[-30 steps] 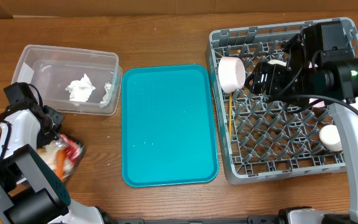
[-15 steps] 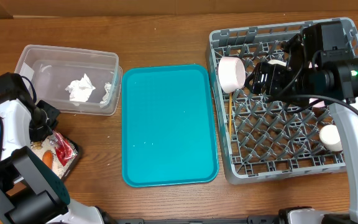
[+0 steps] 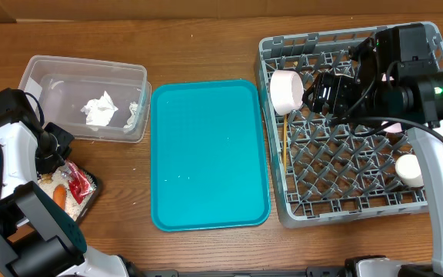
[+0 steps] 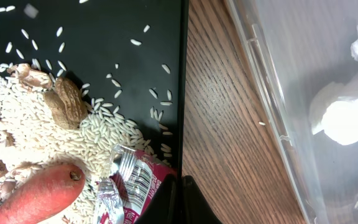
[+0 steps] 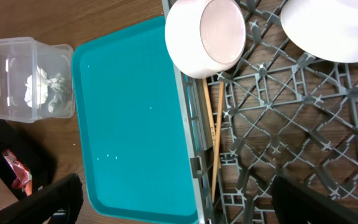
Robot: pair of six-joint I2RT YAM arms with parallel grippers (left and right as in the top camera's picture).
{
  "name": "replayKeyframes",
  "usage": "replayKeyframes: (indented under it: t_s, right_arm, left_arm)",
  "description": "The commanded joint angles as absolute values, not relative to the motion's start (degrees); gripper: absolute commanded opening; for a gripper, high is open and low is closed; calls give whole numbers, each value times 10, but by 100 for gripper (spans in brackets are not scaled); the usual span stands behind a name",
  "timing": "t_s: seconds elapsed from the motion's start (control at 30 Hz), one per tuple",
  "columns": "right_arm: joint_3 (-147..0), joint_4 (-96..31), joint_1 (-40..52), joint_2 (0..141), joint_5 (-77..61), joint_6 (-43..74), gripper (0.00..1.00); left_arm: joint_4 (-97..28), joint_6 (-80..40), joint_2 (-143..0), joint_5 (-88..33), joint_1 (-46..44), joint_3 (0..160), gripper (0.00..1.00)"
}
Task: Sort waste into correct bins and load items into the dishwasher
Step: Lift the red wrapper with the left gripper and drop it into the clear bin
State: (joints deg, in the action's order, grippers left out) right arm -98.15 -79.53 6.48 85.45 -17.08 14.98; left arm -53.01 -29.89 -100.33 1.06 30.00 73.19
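My left gripper (image 3: pixel 61 148) is shut and empty, its tips (image 4: pixel 179 200) together at the far rim of the black tray (image 4: pixel 104 37), between that tray and the clear tub (image 3: pixel 83 96). The tray holds rice and scraps (image 4: pixel 36 130), a carrot piece (image 4: pixel 30 194) and the red wrapper (image 4: pixel 129 186), which lies just beside my fingers. White napkins (image 3: pixel 100 110) lie in the tub. My right gripper (image 5: pixel 185 205) is open and empty above the grey dish rack (image 3: pixel 344 146), near a white bowl (image 5: pixel 207 34) on its side. Chopsticks (image 5: pixel 215 137) lie along the rack's left edge.
The teal tray (image 3: pixel 210 154) lies between the tub and the rack. A second white dish (image 5: pixel 334 28) sits in the rack's far part, and a small white cup (image 3: pixel 408 171) at its right side. The black tray (image 3: pixel 87 196) sits at the front left.
My left arm has risen a little at the edge of the black tray. The right arm has barely moved.
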Motion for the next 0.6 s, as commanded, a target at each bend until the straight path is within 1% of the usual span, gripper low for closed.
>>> replayKeyframes:
  t_s: [0.0, 0.03, 0.07, 0.1, 0.37, 0.57]
  right_arm:
    - [-986, -796, 67, 850, -166, 150, 100]
    - [-986, -797, 67, 850, -166, 150, 100]
    - [-986, -798, 67, 850, -166, 149, 100]
    - [-986, -799, 67, 850, -166, 149, 100]
    - [-986, -799, 67, 850, -166, 150, 100]
    - [-986, -797, 67, 850, -166, 150, 100]
  left_arm:
    - [-531, -293, -1004, 4, 300, 747, 8]
    - [-530, -293, -1004, 4, 300, 747, 16]
    - [-529, -293, -1004, 4, 300, 747, 18]
    - [-529, -293, -1004, 4, 300, 747, 4]
    - [-530, -274, -1004, -4, 300, 751, 4]
    - [-600, -237, -992, -72, 298, 835, 4]
